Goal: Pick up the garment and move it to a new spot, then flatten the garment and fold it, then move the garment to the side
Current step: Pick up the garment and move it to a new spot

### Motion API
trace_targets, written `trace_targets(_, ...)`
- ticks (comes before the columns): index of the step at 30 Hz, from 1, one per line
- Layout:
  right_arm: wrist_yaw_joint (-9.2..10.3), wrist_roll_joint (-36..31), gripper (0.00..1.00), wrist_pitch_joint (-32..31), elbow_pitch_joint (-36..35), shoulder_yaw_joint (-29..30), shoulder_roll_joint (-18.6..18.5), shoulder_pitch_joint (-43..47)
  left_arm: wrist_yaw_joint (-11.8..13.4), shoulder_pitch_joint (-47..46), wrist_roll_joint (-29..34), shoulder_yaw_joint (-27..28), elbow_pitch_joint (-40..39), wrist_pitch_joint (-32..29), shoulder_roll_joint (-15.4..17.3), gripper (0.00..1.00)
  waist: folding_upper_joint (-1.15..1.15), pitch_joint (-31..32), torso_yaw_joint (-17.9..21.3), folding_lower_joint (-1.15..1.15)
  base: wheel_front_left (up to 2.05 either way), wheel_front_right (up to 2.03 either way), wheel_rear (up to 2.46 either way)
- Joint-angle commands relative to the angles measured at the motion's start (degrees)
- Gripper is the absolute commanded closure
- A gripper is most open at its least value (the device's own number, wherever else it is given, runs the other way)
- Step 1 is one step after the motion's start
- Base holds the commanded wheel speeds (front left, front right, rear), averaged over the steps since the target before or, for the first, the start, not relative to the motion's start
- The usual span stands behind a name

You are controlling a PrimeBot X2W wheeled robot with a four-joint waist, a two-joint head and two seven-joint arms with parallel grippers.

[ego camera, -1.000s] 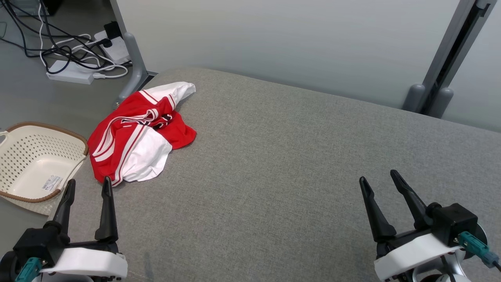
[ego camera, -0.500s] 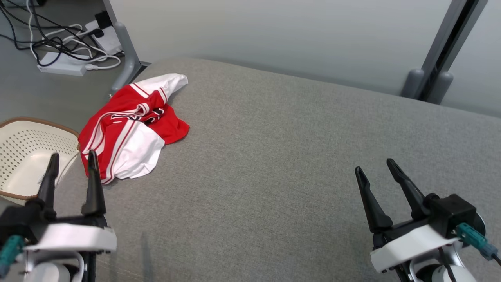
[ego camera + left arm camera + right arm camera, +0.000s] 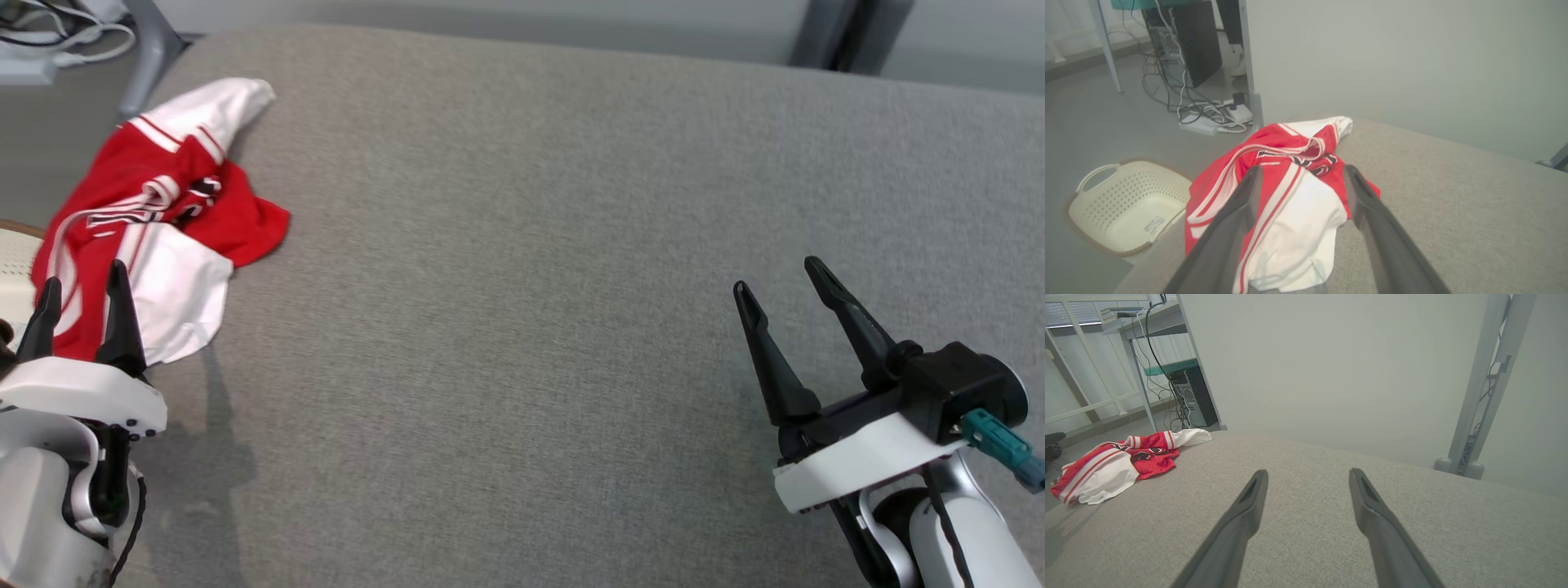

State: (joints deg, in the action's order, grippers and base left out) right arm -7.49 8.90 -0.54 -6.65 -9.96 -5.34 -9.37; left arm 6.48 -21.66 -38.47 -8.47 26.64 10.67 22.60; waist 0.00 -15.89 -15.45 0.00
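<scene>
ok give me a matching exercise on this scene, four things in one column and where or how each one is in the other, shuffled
Things:
1 garment
2 basket
3 left gripper
4 right gripper

Place or state:
a open, over bare grey surface, far from the cloth
b crumpled near the far left corner
c on the floor beside the surface
d open, fingers pointing at the cloth's near edge

Pairs: 1-b, 2-c, 3-d, 4-a

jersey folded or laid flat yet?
Neither: the red and white jersey lies crumpled in a heap, layers bunched over each other, on the grey fabric surface.
</scene>
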Motion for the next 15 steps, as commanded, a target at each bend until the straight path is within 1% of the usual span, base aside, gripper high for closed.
trace_targets(1,-0.01,-0.5,0.0,0.0,-0.4,-0.1,-0.5,-1.2,-1.4,-2.3,-1.2,0.4,4.0,-0.6,0.0,0.0,0.0,-4.1,2.9,0.0,0.0,0.0,0.0)
trace_targets(5,-0.01,-0.5,0.0,0.2,-0.5,-0.3,-1.0,-2.7,-4.5,-6.7,-3.6,0.9,14.0,-1.5,-0.7,0.0,0.0,-6.9,4.2,0.0,0.0,0.0,0.0)
trace_targets(8,-0.01,-0.5,0.0,0.2,-0.6,-0.4,-1.2,-3.7,-6.3,-9.3,-4.9,1.2,20.5,-2.3,-0.8,0.0,0.0,-8.6,5.0,0.0,0.0,0.0,0.0)
trace_targets(9,-0.01,-0.5,0.0,0.2,-0.5,-0.4,-1.2,-4.0,-6.8,-10.1,-5.2,1.3,22.5,-2.6,-0.7,0.0,0.0,-8.9,5.2,0.0,0.0,0.0,0.0)
trace_targets(10,-0.01,-0.5,0.0,0.2,-0.5,-0.4,-1.2,-4.0,-6.8,-10.1,-5.2,1.3,22.5,-2.6,-0.7,0.0,0.0,-8.9,5.2,0.0,0.0,0.0,0.0)
trace_targets(14,-0.01,-0.5,0.0,0.4,-0.5,-0.2,-1.3,-4.6,-8.8,-12.9,-6.6,1.6,29.1,-3.4,-1.1,0.0,0.0,-9.8,5.5,0.0,0.0,0.0,0.0)
trace_targets(15,-0.01,-0.5,0.0,0.4,-0.5,-0.2,-1.4,-4.7,-9.2,-13.3,-6.6,1.6,30.6,-3.8,-1.3,0.07,0.0,-9.9,5.5,0.0,0.0,0.0,0.0)
